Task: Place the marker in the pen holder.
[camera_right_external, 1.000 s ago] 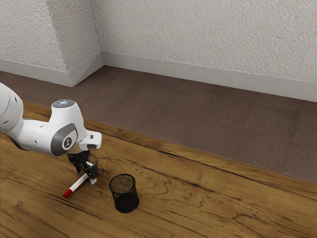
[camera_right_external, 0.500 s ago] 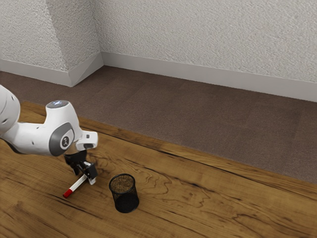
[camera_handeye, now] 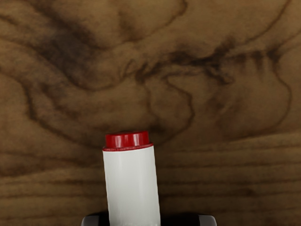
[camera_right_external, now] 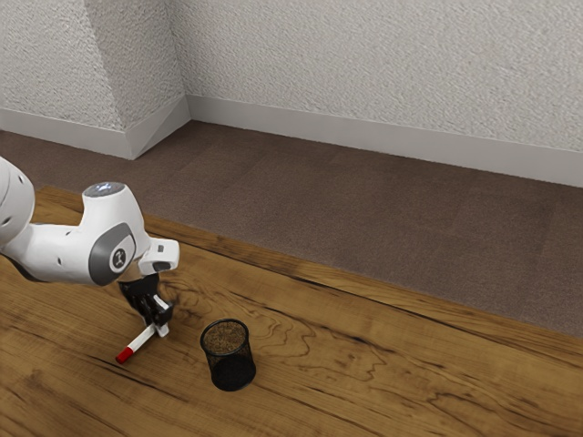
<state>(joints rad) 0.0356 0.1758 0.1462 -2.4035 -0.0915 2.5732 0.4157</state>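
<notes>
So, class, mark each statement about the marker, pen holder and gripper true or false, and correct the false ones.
1. The pen holder stands upright on the table. True.
2. The marker is inside the pen holder. False: it is outside it.
3. The marker has a white body and red at one end. True.
4. The pen holder is white. False: it is black.
5. The gripper is above the pen holder. False: it is at the marker.

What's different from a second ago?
My gripper has shifted slightly toward the exterior view's left, by the marker; whether it has taken hold, I can't tell. The marker and pen holder stayed put.
</notes>
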